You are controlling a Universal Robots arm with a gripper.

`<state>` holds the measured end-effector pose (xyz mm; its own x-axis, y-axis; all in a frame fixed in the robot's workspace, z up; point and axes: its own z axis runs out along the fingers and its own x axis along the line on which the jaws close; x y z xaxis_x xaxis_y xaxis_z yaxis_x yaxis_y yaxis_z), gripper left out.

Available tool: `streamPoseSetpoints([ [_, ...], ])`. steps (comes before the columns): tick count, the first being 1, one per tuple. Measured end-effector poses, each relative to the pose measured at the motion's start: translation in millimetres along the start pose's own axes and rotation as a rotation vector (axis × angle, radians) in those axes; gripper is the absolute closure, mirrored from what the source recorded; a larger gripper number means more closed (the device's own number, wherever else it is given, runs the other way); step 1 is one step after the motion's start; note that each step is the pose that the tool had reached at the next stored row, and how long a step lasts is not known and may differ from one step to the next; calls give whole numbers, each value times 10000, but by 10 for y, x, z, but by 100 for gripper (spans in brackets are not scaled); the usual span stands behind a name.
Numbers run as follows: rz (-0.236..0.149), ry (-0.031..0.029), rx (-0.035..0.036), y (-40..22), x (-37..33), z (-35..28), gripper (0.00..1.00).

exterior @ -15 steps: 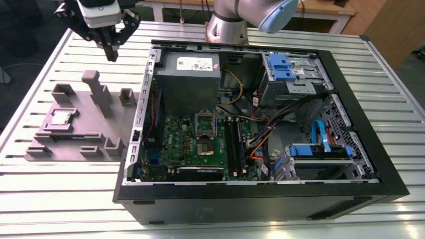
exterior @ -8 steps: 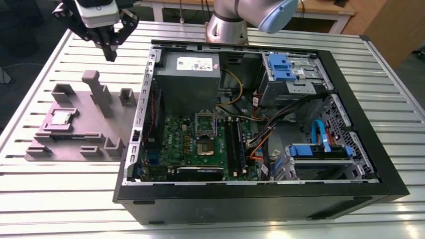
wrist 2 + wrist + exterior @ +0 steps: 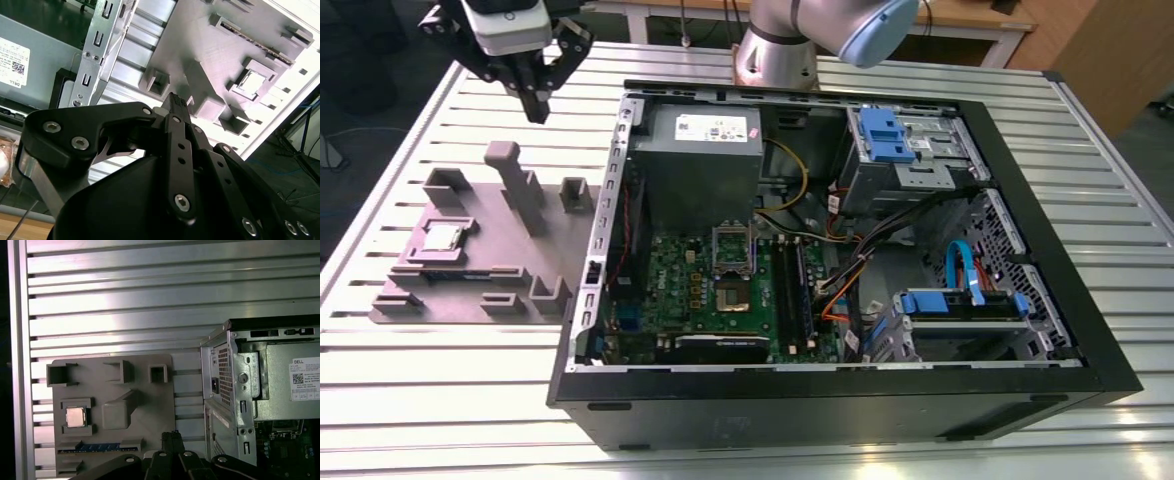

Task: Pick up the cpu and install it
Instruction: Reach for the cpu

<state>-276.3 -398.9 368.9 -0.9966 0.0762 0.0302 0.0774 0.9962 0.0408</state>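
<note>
Silvery cpu [image 3: 446,237] flat, top up, squared in grey tray [image 3: 507,228] recess.

We've got the grey fixture tray [image 3: 145,410] at frame left on the slatted table [image 3: 125,315], with the cpu [image 3: 76,417] lying flat in a square pocket. The gripper [image 3: 172,435] pokes in at the frame's edge, fingertips pressed together, empty, apart from the cpu. The PC case [image 3: 222,370] sits near the tray.

An open computer case [image 3: 854,405] lies on a slatted table [image 3: 440,400] beside a grey moulded tray [image 3: 454,287].
</note>
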Motion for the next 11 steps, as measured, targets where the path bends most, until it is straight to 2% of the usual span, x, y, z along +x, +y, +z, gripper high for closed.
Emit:
streamPoseSetpoints([
  [11,1,0,0,-3,36,1,90],
])
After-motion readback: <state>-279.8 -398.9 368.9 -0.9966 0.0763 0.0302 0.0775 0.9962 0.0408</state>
